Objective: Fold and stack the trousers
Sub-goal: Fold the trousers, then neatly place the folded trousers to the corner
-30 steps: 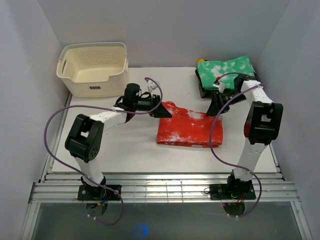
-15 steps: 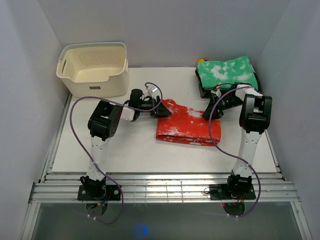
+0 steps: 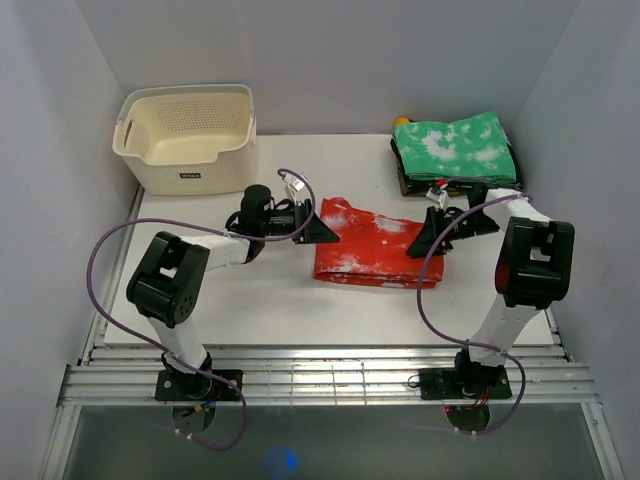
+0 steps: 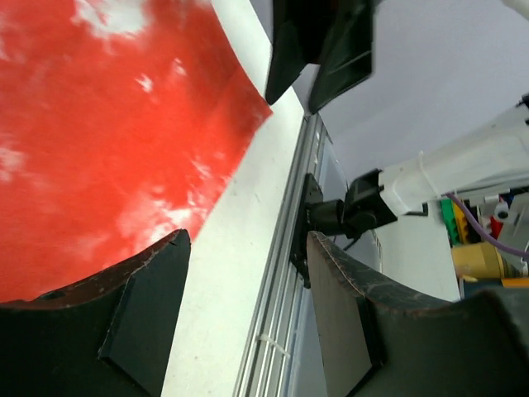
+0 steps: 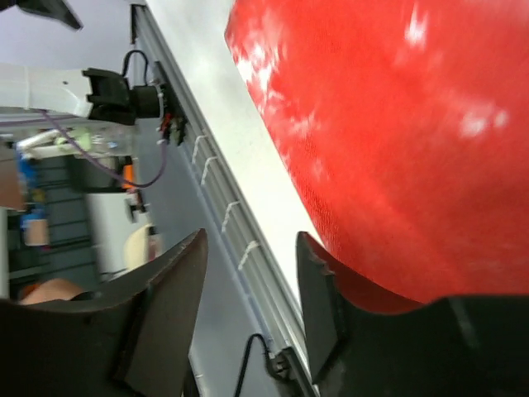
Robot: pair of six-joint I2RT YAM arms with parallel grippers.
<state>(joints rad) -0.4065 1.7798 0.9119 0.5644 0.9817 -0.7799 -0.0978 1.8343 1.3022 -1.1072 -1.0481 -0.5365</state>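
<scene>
At opposite ends of the red trousers point(image 3: 375, 255), the left fingers point(image 4: 145, 318) and right fingers point(image 5: 169, 310) stand spread and empty. Folded, the trousers lie mid-tabletop point(image 3: 250, 295). Each side should pinch every layer at its edge, then both lift together, keeping it level toward the green stack point(image 3: 455, 145) so the fold stays closed.

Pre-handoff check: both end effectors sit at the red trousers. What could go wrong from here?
1. The left end effector and right end effector are open at opposite ends of the red trousers. If one grips only the top layer, the fold may come apart on lifting.
2. The green trousers lie close behind the right end effector. Carrying the red pair over could nudge that stack askew.
</scene>
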